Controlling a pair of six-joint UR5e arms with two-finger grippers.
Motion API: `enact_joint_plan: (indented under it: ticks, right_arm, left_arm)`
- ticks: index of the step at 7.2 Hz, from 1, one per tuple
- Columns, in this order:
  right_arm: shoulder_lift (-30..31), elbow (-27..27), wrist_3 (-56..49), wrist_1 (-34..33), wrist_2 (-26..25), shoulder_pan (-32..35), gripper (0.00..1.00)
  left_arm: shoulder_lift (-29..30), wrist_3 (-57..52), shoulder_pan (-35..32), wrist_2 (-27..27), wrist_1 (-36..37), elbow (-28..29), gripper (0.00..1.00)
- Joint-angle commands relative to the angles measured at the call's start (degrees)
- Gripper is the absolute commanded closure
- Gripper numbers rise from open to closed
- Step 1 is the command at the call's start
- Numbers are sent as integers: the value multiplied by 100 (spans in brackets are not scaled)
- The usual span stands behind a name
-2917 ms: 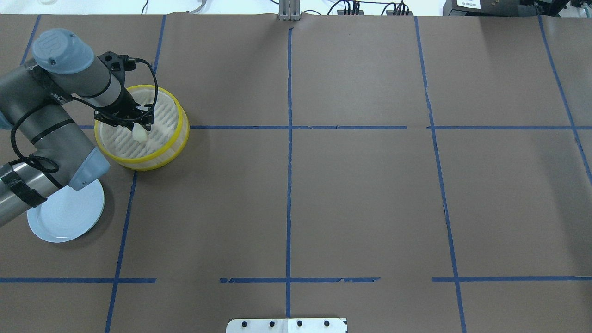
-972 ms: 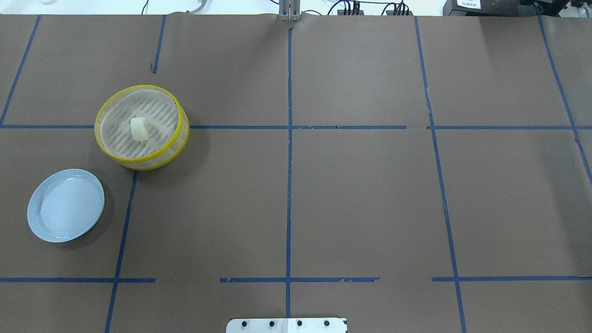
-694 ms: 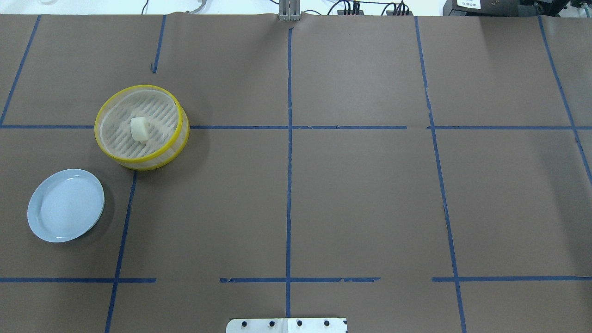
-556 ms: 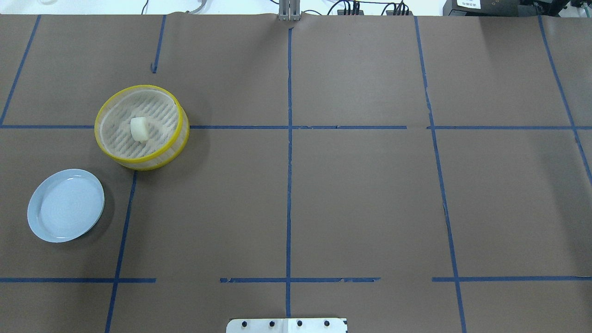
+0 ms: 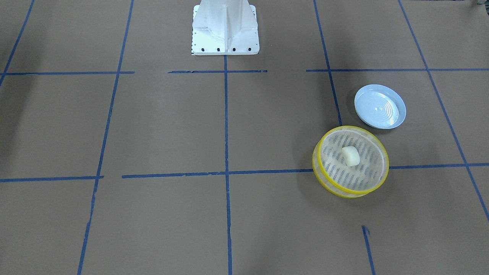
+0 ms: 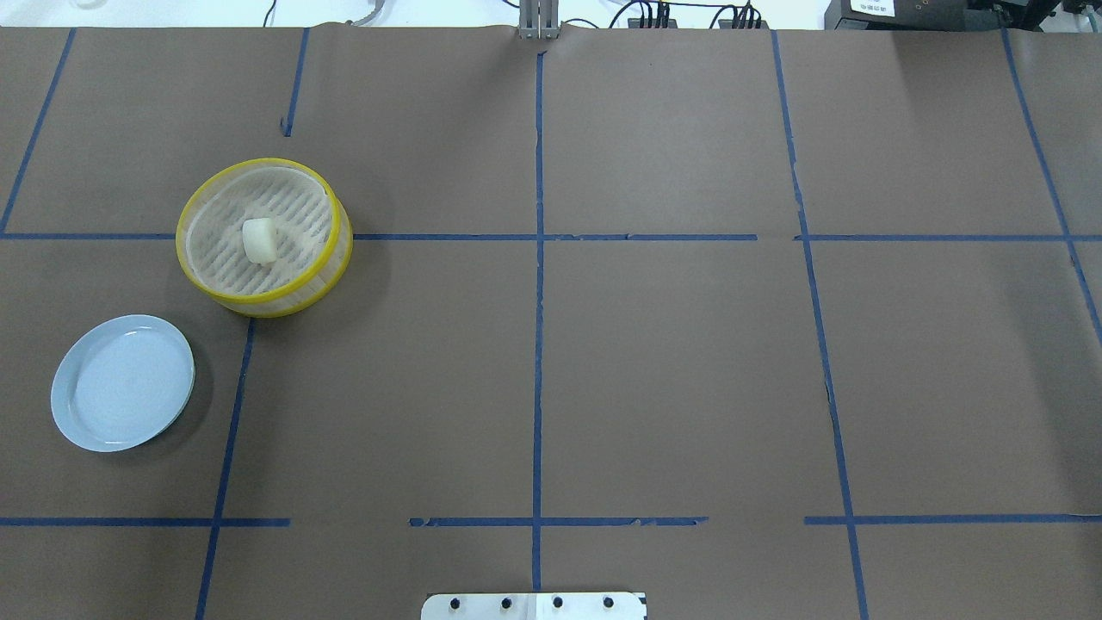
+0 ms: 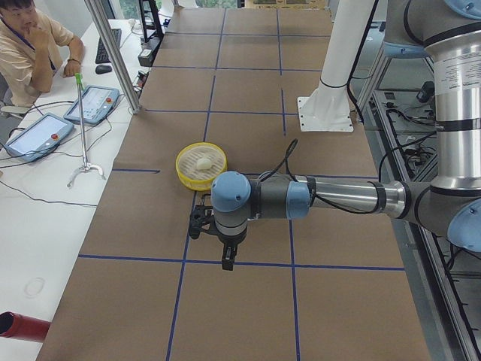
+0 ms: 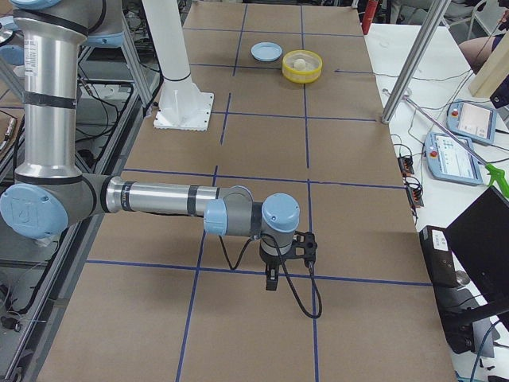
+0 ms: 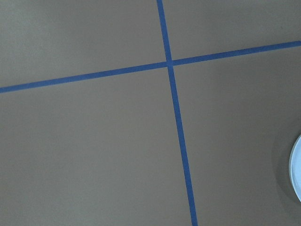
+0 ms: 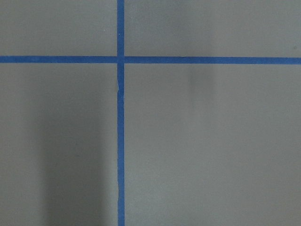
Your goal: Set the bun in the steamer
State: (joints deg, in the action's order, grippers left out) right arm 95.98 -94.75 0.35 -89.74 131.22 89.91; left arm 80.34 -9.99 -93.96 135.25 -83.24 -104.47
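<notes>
Bun (image 6: 259,240) sits mid-steamer (image 6: 331,263) on the bench (image 6: 671,362), apart from left gripper (image 7: 228,256), far from right gripper (image 8: 271,278). Can't tell whether either gripper is spread: side views only.

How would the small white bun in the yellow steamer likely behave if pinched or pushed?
The bun looks soft with rounded edges, so it would probably squash a little when pinched. It is small beside the steamer, so likely light. Its blocky shape on the slatted floor suggests a push would slide it rather than roll it.
</notes>
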Motion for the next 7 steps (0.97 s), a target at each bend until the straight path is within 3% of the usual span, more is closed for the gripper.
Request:
enact_joint_plan:
  ticks: [1,4,6,7]
  right_arm:
    - [0,0,0,0,0,0,0]
    - [0,0,0,0,0,0,0]
    - [0,0,0,0,0,0,0]
    - [0,0,0,0,0,0,0]
  left_arm:
    - [25,32,-8,2,-33,-47,0]
    - [60,-3,9,2,-384,32,0]
    - [61,-3,9,10,-1446,322,0]
    - [61,-12,9,19,-1284,253,0]
